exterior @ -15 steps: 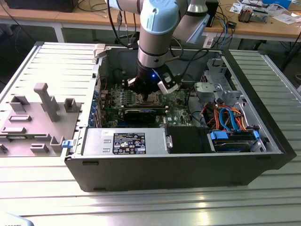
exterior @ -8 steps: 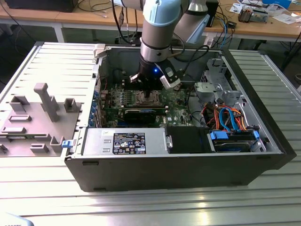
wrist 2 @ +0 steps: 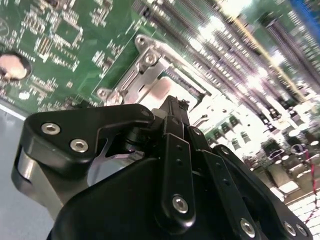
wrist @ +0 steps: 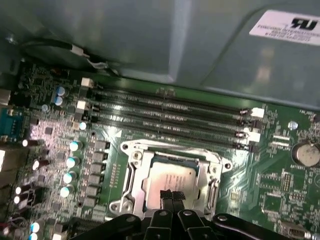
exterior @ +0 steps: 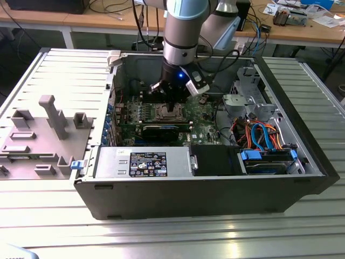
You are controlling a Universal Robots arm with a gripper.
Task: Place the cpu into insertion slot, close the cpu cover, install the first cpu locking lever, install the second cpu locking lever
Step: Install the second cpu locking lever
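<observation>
Cpu (wrist: 169, 181) sits flat inside the insertion slot (wrist: 131, 176), its silvery top showing through the cpu cover (wrist: 170, 151), which looks folded down around it. Nearest in the first wrist view, the gripper (wrist: 171, 196) hangs at six o'clock of the chip, fingertips pressed together, pinching nothing, just over its near edge. Any push here wants to be straight down and gentle. Farther off, at twelve o'clock, run the memory slots (wrist: 170, 112).

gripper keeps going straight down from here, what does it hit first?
Most likely the cpu. The gripper points at its silvery top, seated in the insertion slot, with the fingertips together just above it. The gap is hard to judge; they may already touch.
</observation>
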